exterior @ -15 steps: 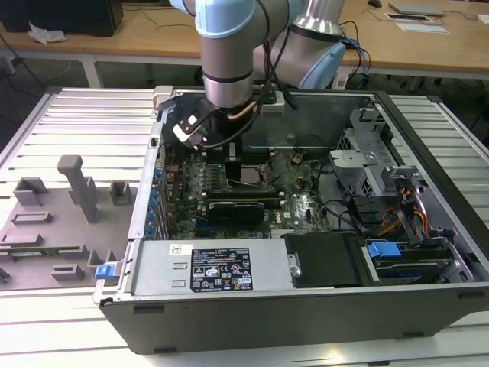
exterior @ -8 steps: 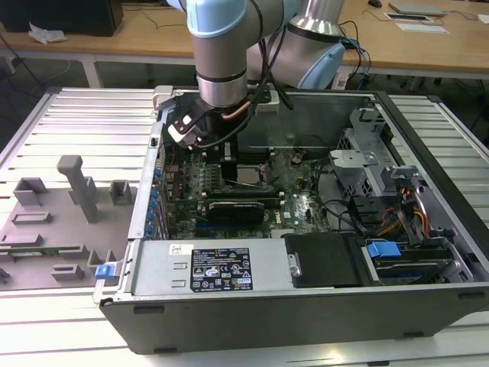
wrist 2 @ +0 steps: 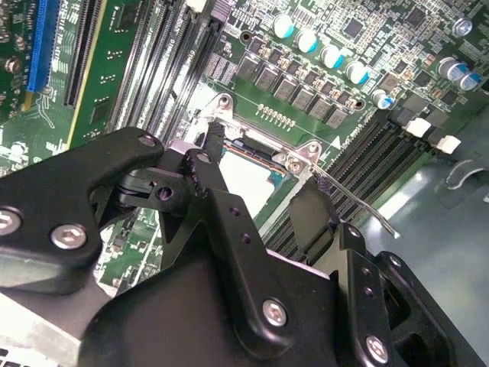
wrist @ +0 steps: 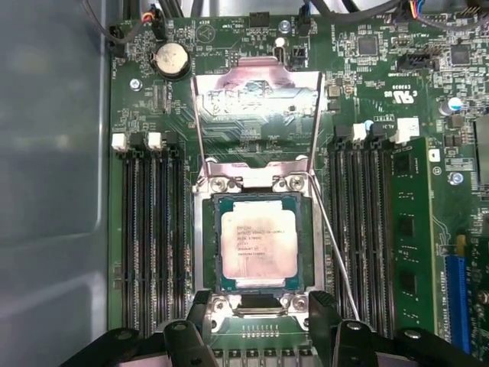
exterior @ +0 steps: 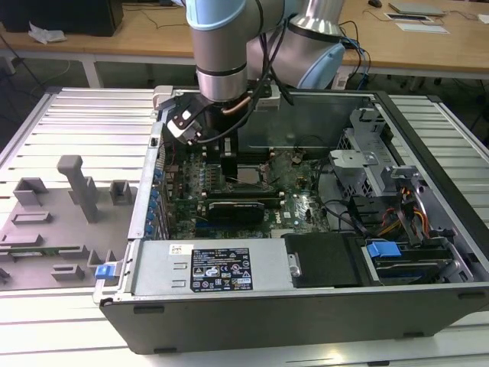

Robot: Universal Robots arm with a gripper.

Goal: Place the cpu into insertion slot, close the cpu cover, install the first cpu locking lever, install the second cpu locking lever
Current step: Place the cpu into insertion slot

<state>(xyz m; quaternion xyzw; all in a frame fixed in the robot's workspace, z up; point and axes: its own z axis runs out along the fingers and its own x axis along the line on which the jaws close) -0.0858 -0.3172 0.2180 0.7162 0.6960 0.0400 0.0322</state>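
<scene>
— How many of each thing do you count?
— One cpu point(wrist: 258, 248), one insertion slot point(wrist: 203, 260), one cpu cover point(wrist: 256, 98), and one arm point(exterior: 221, 46) with one gripper point(wrist: 261, 310). Of the levers I can make out one for certain. It is a thin metal locking lever point(wrist: 334, 248) running along one side of the insertion slot. Whether there is a second I cannot tell.
— Where is the cpu?
— Seated flat inside the insertion slot, silver top up, with the slot's frame all round it.
— And the cover?
— Swung up and open, at the edge of the insertion slot farthest from the gripper. Its square window shows green board, not the cpu.
— The gripper?
— Its two black fingers point(wrist: 200, 325) are spread apart, one toward each corner of the insertion slot's near edge. Nothing is between them. Whether they touch the slot I cannot tell.
— What flanks the slot?
— A bank of long black memory slots point(wrist: 157, 237) on each side, and one round coin battery point(wrist: 172, 60) beyond the open cover.
— The surface and the room?
— The board with the insertion slot lies in one open computer case point(exterior: 306, 306) on a ribbed metal table point(exterior: 92, 115). Several grey fixtures point(exterior: 80, 187) stand well to the exterior view's left of the insertion slot. Wooden desks point(exterior: 137, 34) run behind.
— What else is in the case?
— One long black card point(exterior: 237, 208) just beside the insertion slot, and cables point(exterior: 393, 218) well to the exterior view's right of it.
</scene>
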